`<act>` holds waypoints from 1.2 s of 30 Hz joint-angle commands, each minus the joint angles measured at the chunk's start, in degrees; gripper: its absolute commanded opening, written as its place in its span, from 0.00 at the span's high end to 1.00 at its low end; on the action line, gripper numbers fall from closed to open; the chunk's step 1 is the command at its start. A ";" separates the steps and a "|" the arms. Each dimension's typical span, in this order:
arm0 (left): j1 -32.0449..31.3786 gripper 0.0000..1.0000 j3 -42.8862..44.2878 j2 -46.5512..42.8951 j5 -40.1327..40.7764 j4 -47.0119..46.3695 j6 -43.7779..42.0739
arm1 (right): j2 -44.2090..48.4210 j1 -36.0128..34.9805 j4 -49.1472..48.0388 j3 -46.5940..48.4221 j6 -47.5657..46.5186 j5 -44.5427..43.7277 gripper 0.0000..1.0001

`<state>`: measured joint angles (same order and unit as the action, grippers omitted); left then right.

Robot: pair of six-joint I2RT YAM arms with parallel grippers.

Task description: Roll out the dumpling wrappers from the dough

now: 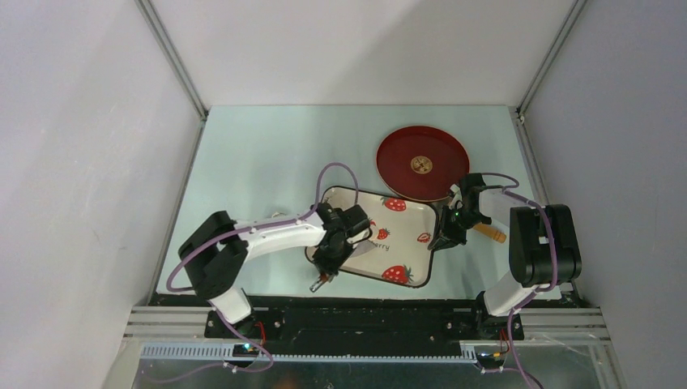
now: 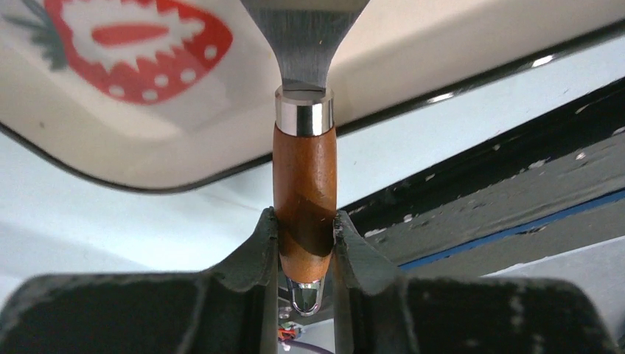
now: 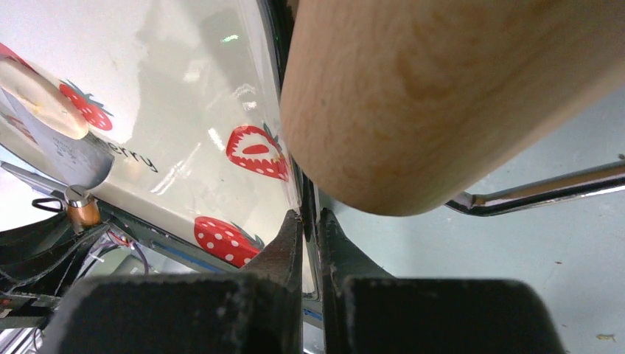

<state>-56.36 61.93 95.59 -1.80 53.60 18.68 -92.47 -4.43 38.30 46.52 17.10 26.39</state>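
Wooden-handled spatula (image 2: 304,169) is sitting clamped in the left gripper (image 2: 304,221), its blade seemingly carrying the dough (image 3: 40,99) over the strawberry tray (image 1: 401,223) toward the table's near edge. The right gripper (image 3: 309,221) is pinching the tray's right rim. Judging the step: freeing dough for the rolling pin (image 3: 442,96).

We see the right gripper (image 3: 310,221) with fingers pinched almost together on the dark rim of the strawberry tray (image 3: 191,88). The rounded end of a wooden rolling pin (image 3: 442,96) fills the upper right, close to the lens, and a bent metal rod (image 3: 545,188) lies on the table (image 3: 516,280) behind it. At far left a spatula (image 3: 66,151) blade sits over the tray with a pale dough (image 3: 33,92) lump on it.
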 commanded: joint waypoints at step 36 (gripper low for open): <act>1.08 1.00 7.73 6.71 -2.11 2.73 -4.05 | -0.51 -0.80 0.37 -0.13 0.69 -0.53 1.00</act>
<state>-55.94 67.35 101.34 -2.20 56.69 16.43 -92.44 -4.43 38.30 46.52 17.08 26.46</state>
